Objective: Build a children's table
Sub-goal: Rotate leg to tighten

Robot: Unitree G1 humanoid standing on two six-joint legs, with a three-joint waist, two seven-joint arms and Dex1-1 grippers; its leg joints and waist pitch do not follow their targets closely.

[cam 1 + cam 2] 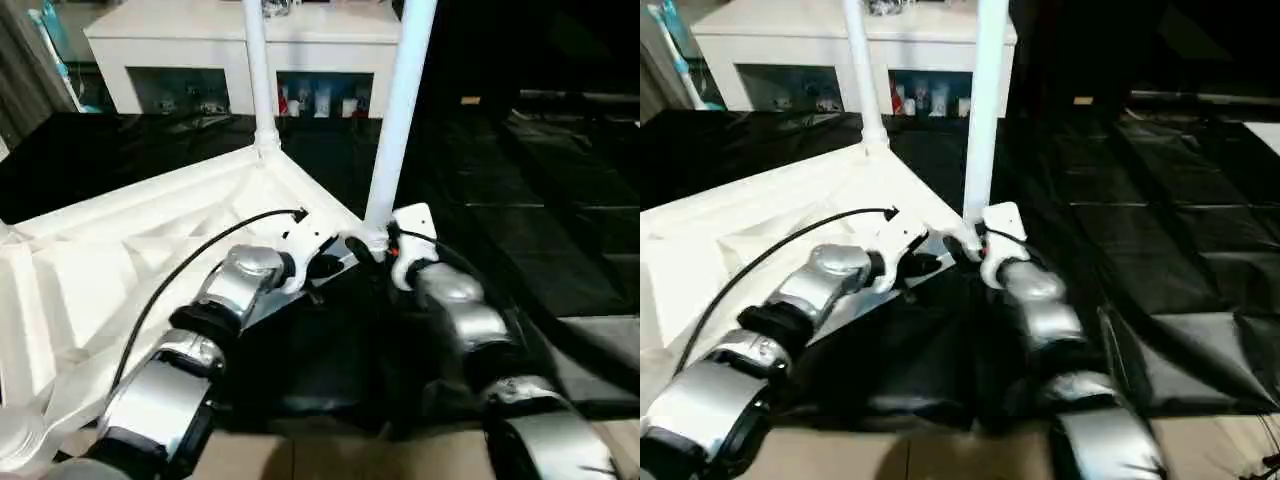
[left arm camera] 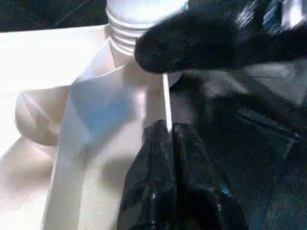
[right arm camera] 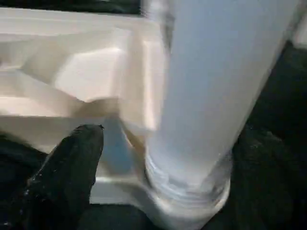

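Tabletop of white moulded plastic lies upside down on black sheeting, its ribbed underside facing up, with raised diagonal ribs running toward the corners and a thin upright rim along the edge. Two round corner sockets each hold a leg: the near leg stands upright in the corner closest to the robot, and the far leg stands in the corner beyond it. Both legs are smooth white tapering tubes; the near one has a ringed, threaded collar where it meets its socket.

Left hand is clenched on the thin rim of the tabletop just beside that near socket, its two black fingers pressed together over the edge. Right hand is at the base of the near leg with its fingers spread wide on either side of the tube, released rather than pinching it.

Behind stands a white cabinet with low open compartments holding small, indistinct items.
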